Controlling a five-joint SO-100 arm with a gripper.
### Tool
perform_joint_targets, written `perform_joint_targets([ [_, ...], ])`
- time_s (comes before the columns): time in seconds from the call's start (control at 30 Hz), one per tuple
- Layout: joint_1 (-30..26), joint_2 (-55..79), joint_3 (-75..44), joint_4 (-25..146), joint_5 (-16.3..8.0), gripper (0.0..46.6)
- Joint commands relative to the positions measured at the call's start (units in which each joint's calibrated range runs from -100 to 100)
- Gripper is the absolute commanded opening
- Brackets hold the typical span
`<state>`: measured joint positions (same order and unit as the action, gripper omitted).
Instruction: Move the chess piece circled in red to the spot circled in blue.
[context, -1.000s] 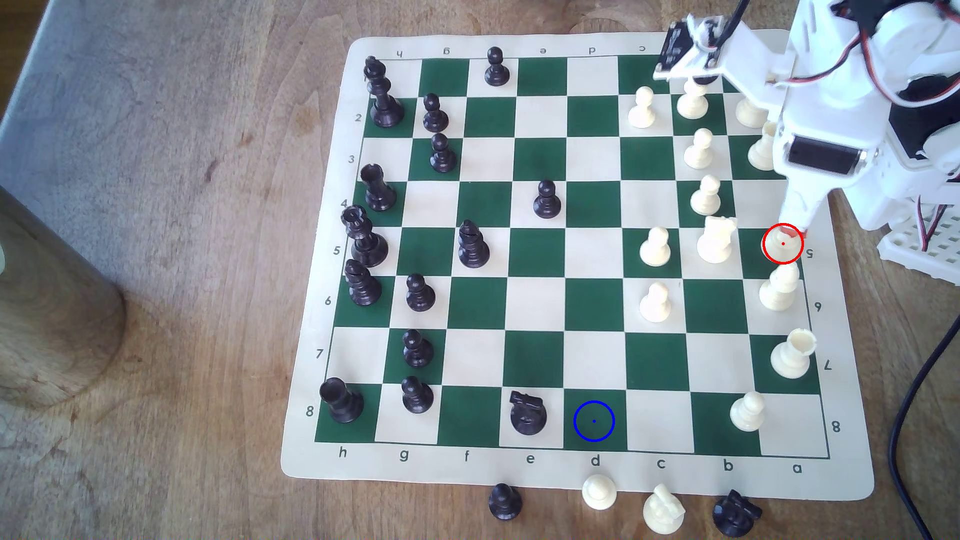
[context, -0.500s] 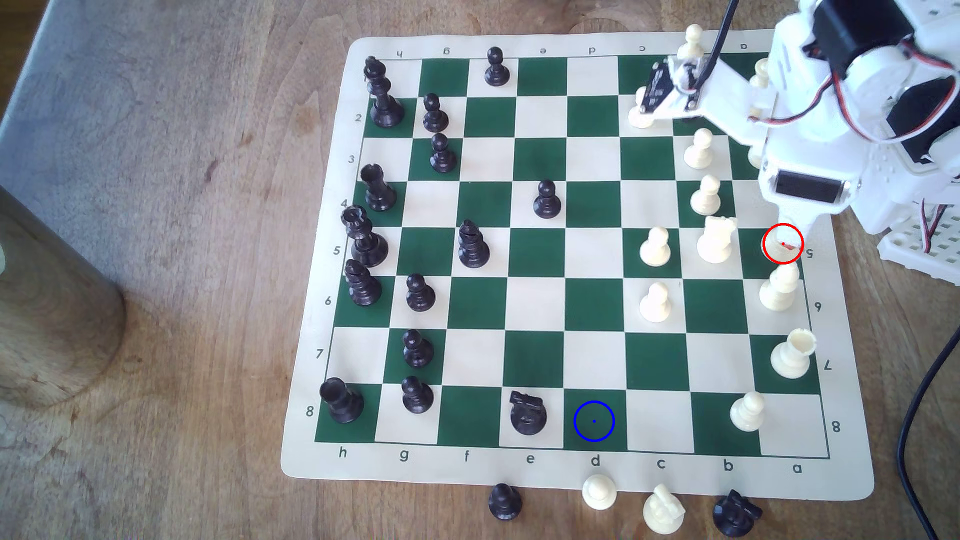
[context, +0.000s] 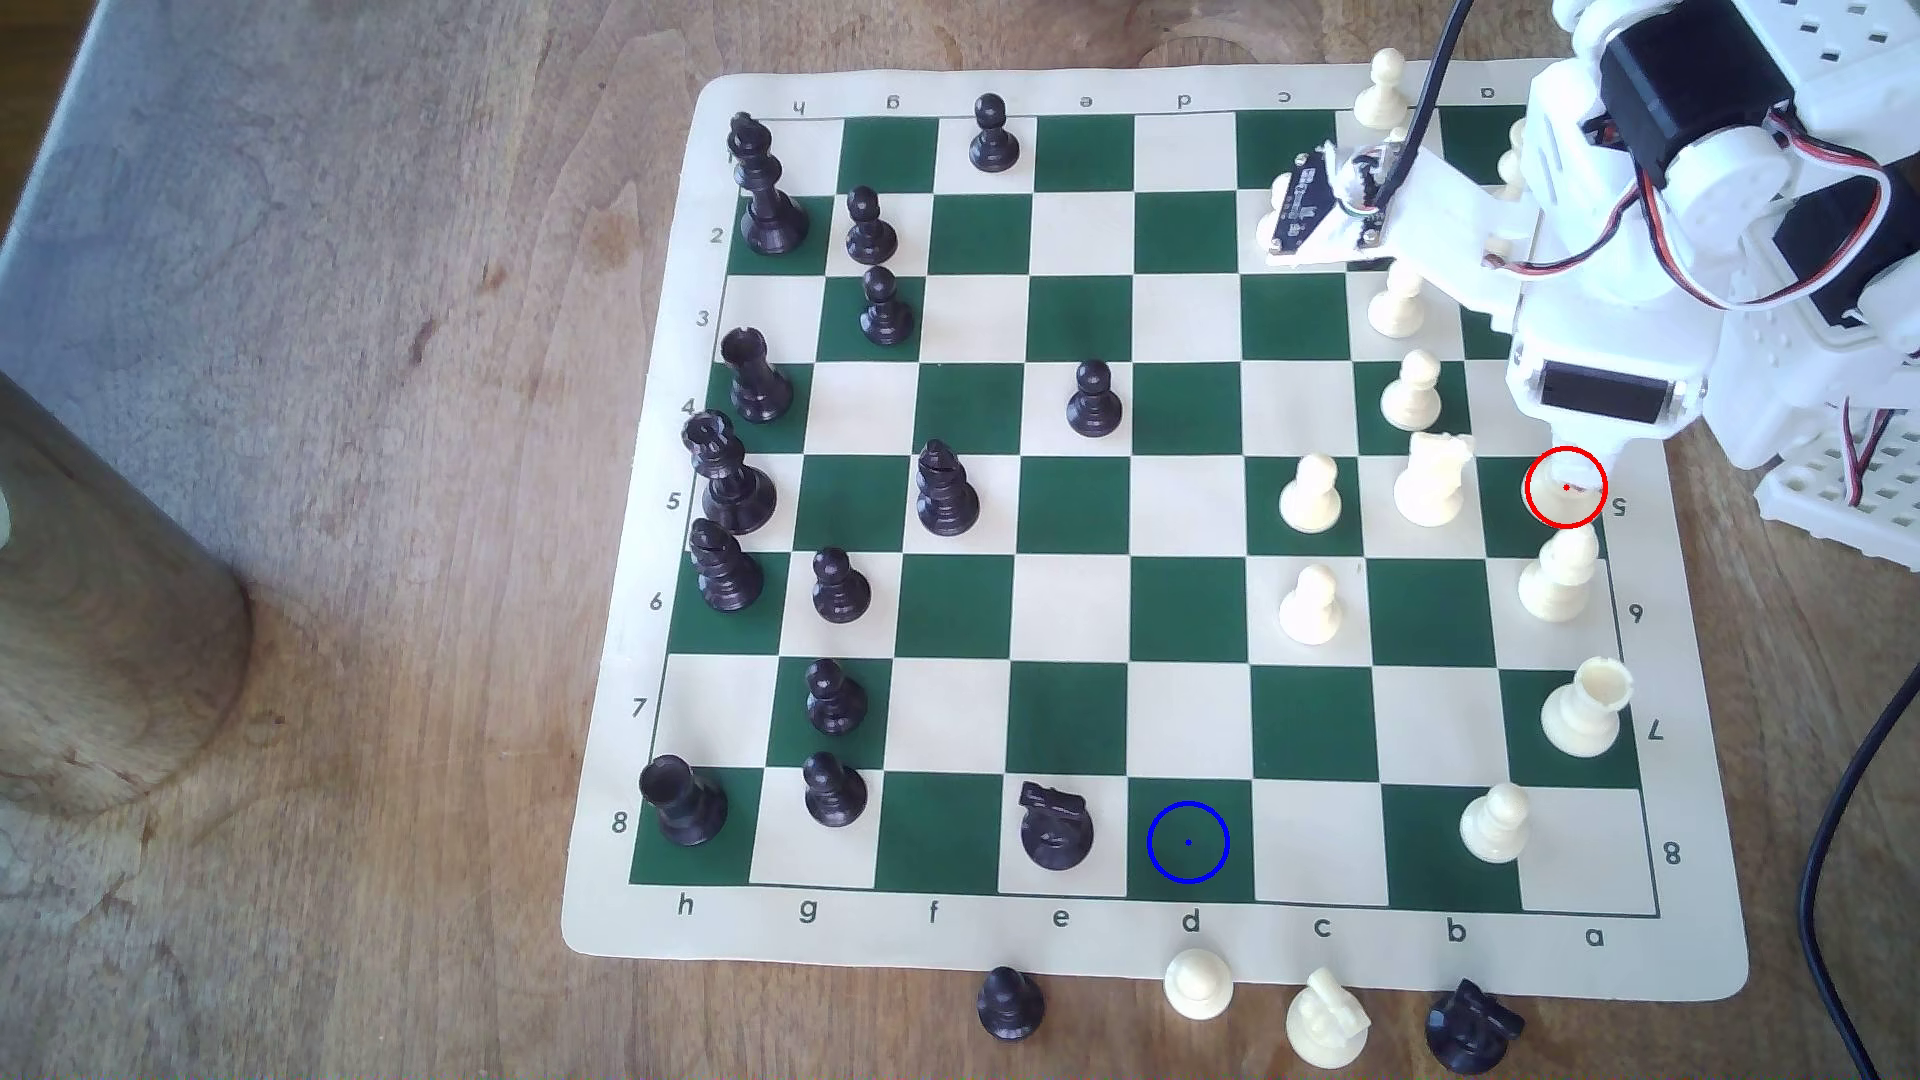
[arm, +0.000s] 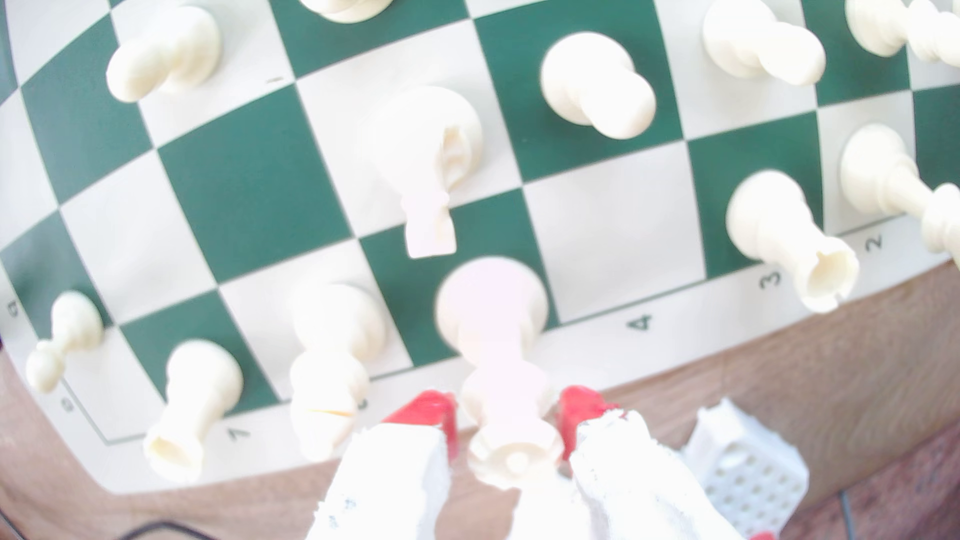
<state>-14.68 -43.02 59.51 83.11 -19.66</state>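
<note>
Green-and-cream board mat (context: 1190, 940) lies on a worn wooden table (context: 364, 415)

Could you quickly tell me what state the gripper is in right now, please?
Gripper: open, its red-tipped fingers straddling the cream queen with a gap on each side, not yet clamped.

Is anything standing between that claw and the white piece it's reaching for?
No. The end effector straddles the tall cream-white plastic queen, one red-tipped finger on each side of its crown, gaps visible.

Cream-white queen (arm: 493, 332) stands between red-tipped white gripper (arm: 506, 415) fingers (board mat (context: 1081, 727) checkered green and cream).
</note>
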Motion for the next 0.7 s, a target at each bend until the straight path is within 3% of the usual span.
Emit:
perform_joint_targets([
  [0.0, -0.7, 0.1, -0.6, 0.7, -0.1, 6.8],
  [0.1, -1.2, 0.1, -0.7, 0.8, 0.0, 0.3],
  [0.3, -1.2, -0.7, -1.2, 1.6, 0.2, 0.3],
  [0.67, 0.0, -5.9, -26.8, 12.8, 0.9, 0.2],
])
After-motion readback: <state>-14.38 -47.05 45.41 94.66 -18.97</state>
